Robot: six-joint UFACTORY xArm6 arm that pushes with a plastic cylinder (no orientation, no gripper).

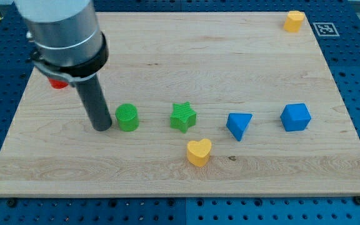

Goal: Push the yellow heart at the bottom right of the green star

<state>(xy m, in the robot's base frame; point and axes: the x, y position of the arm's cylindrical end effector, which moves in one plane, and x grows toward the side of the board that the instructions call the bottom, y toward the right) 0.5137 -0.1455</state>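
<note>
The yellow heart (pixel 199 152) lies on the wooden board, just below and slightly right of the green star (pixel 183 117), with a small gap between them. My tip (pixel 101 128) rests on the board at the view's left, right beside the left side of the green cylinder (pixel 127 117). The tip is well to the left of the star and the heart.
A blue triangular block (pixel 239 125) and a blue cube (pixel 295 117) lie right of the star. A second yellow block (pixel 294 20) sits at the top right corner. A red block (pixel 57 83) is partly hidden behind the arm. The board's edge (pixel 180 195) runs along the bottom.
</note>
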